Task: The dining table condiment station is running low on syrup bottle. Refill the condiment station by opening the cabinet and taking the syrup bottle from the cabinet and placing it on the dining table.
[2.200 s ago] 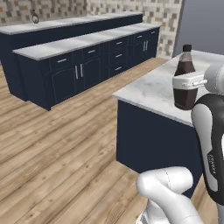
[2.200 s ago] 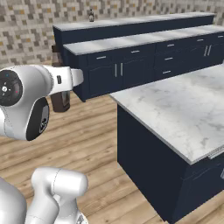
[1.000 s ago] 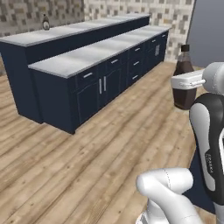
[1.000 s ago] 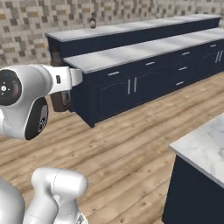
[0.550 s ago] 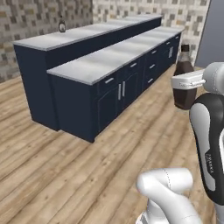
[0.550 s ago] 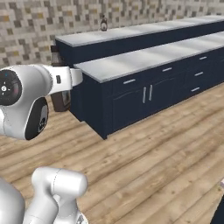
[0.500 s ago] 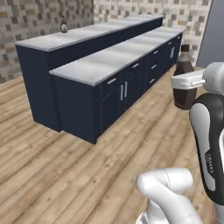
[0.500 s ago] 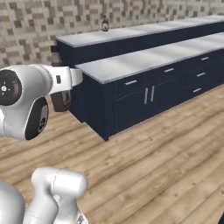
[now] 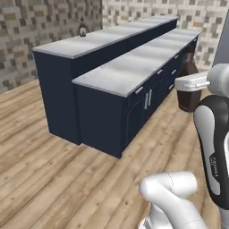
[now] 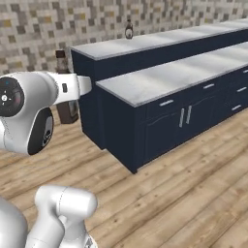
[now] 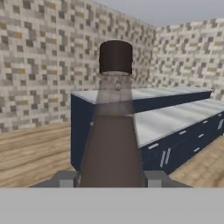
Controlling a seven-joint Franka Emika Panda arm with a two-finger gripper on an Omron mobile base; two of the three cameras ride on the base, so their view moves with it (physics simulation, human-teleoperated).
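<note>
My gripper (image 9: 193, 84) is shut on the syrup bottle (image 9: 189, 97), a dark brown bottle with a black cap, and holds it upright in the air over the wood floor. From the other side the gripper (image 10: 72, 88) grips the syrup bottle (image 10: 67, 110) at its middle, and the cap rises above the hand. In the hand view the syrup bottle (image 11: 111, 144) stands between my two fingers (image 11: 65, 179). Ahead runs the dining table (image 9: 107, 36), a long raised marble top on a navy front. A second, matching bottle (image 9: 82, 29) stands on its near end.
A lower marble counter (image 9: 134, 67) with navy doors and drawers (image 9: 147, 100) runs along the near side of the raised top, and its corner points toward me. Stone-tiled walls (image 10: 43, 24) stand behind. Open wood floor (image 9: 49, 156) lies in front and to the left.
The whole scene has swung with the base: the long counter now stands closer and end-on, and the marble island has left both views. The bottle stays in my grip.
</note>
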